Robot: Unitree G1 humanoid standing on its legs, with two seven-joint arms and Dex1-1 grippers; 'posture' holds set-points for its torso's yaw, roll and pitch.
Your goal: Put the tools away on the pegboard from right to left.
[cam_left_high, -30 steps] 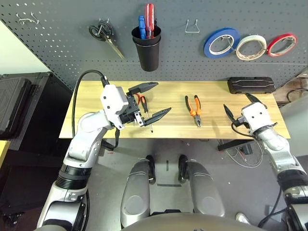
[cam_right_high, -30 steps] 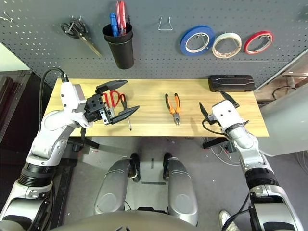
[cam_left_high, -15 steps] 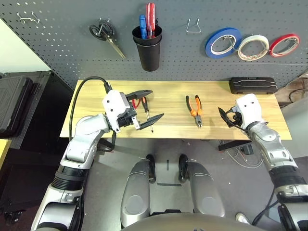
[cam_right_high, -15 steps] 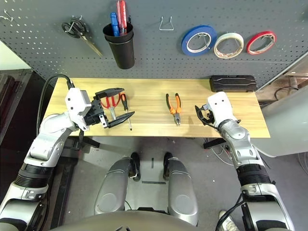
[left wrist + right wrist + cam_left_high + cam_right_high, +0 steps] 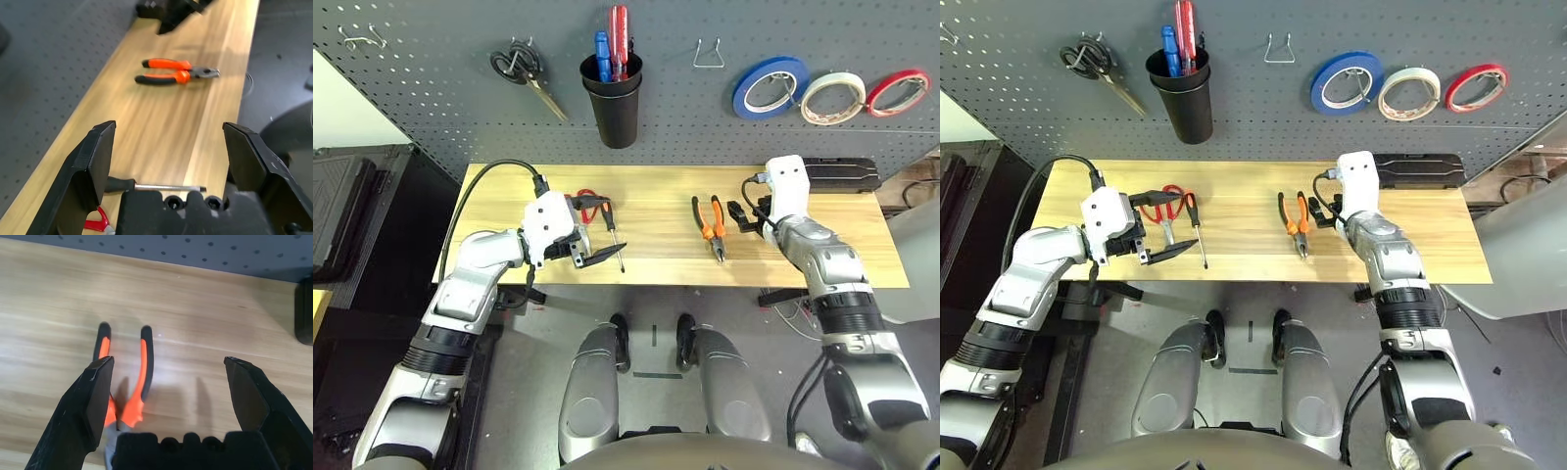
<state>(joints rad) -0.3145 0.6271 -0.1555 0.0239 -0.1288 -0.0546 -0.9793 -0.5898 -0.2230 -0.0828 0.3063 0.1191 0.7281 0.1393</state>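
Right wrist view: right end effector [image 5: 168, 382] wide over rubber-handled pliers [image 5: 122, 382]; woodgrain table [image 5: 195, 308].

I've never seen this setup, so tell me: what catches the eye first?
The orange-and-black pliers lie mid-table, with the open right gripper just beside them. Above, on the dark pegboard, three tape rolls hang in a row: blue, cream, red. The open left gripper hovers over red-handled scissors and a screwdriver.

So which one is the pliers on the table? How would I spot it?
Find the wooden table below the grey pegboard. Near its middle, just left of the right gripper, lie the pliers. Only they have fat orange-and-black handles; the screwdriver is a thin stick, and the scissors are red.
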